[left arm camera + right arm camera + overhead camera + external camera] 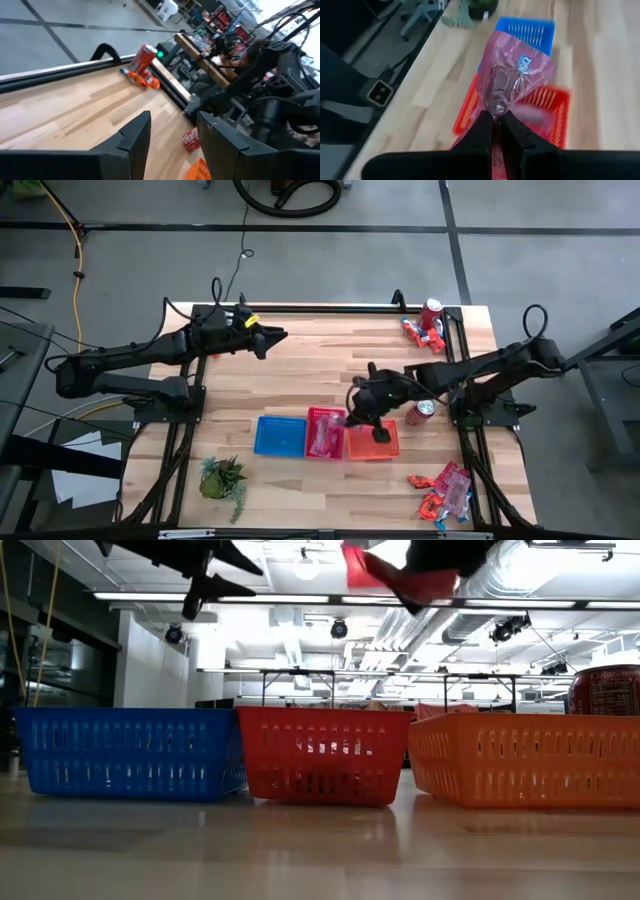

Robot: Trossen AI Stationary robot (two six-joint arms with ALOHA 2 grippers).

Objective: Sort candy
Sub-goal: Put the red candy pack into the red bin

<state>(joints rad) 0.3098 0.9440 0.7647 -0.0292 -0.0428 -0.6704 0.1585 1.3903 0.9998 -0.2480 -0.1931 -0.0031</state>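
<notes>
- Pink crinkly packet (512,75) pinched at one crimped end by right pincer (496,122), hanging in air over red basket (324,432), between blue basket (279,435) and orange basket (372,442).
- Fingers pressed together on wrapper's edge, packet standing out ahead of them, slightly twisted.
- Likely very light, soft, thin film: bends and flutters, no stiffness to push against; slippery foil, so a corner grip may slide.
- Best held at flat sealed seam, where film is doubled, not at puffed middle, which could crush the sweet inside.
- Low view: same packet (372,570) up high, well above basket rims.
- More candy loose on desk (300,370): a heap (443,490) near right front corner, a few (420,332) beside can (431,310) at far right corner; second can (421,412) by orange basket.
- Pink packet already lying in red basket, seemingly.
- Left pincer (272,337) idle, spread apart, hovering over far left of desk, holding nothing.
- Plant (224,478) at front left, apart from everything.
</notes>
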